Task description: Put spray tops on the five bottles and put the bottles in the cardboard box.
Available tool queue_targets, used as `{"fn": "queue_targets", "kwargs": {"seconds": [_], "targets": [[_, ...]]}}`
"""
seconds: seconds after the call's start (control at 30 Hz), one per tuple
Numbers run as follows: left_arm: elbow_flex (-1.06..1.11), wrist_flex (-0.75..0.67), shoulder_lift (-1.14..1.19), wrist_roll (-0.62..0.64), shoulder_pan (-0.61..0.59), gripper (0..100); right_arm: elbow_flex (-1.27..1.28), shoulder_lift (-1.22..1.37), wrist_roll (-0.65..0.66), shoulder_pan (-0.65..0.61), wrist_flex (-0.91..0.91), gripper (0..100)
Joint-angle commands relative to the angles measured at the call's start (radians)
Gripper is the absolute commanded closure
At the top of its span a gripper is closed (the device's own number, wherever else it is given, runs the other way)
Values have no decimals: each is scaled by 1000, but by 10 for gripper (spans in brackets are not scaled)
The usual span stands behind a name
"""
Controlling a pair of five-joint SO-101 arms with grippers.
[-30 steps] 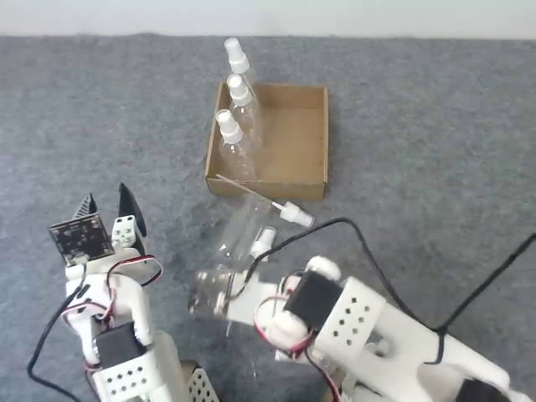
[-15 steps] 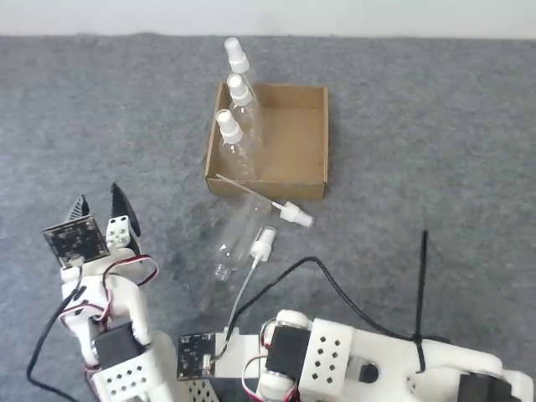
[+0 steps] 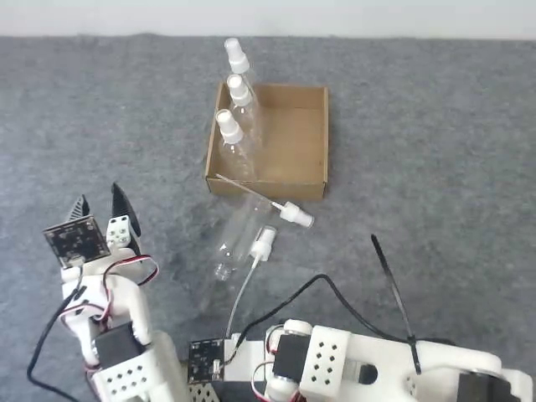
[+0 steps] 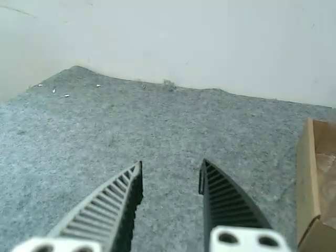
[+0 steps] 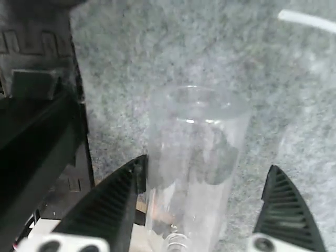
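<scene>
Progress: three of five bottles boxed

Right gripper [image 5: 207, 164] stood spread around a clear bottle [image 5: 194, 136], one jaw touching it. Left gripper [image 4: 171, 165] hung open, empty. Beyond, a second bare bottle [image 3: 237, 234] lay on the carpet [image 3: 435, 167] beside two loose spray tops [image 3: 295, 214] (both yet to be fitted). Farthest, three capped bottles [image 3: 230, 138] stood inside the cardboard box [image 3: 268, 186].

1. A grey, felt-like fabric mat [image 3: 435, 142] with a mottled, fuzzy texture covers the whole work surface.
2. A plain white wall [image 3: 268, 17] runs along the mat's far edge.
3. In the left wrist view, a few tiny white specks [image 4: 55, 90] lie on the mat close to where it meets the wall.
</scene>
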Motion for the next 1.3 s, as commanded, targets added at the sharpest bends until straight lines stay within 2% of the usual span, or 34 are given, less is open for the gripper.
{"fn": "queue_targets", "kwargs": {"seconds": [0.0,0.2,0.33,0.6,1.27], "targets": [[-13,-35,-15,2,-8,836,-8,-28,0,77,-18,696],[-13,-35,-15,2,-8,836,-3,-28,14,303,-19,696],[-13,-35,-15,2,-8,836,17,-28,74,386,-25,696],[-13,-35,-15,2,-8,836,17,-28,71,576,-162,696],[-13,-35,-15,2,-8,836,11,-38,-385,868,-361,696]]}}
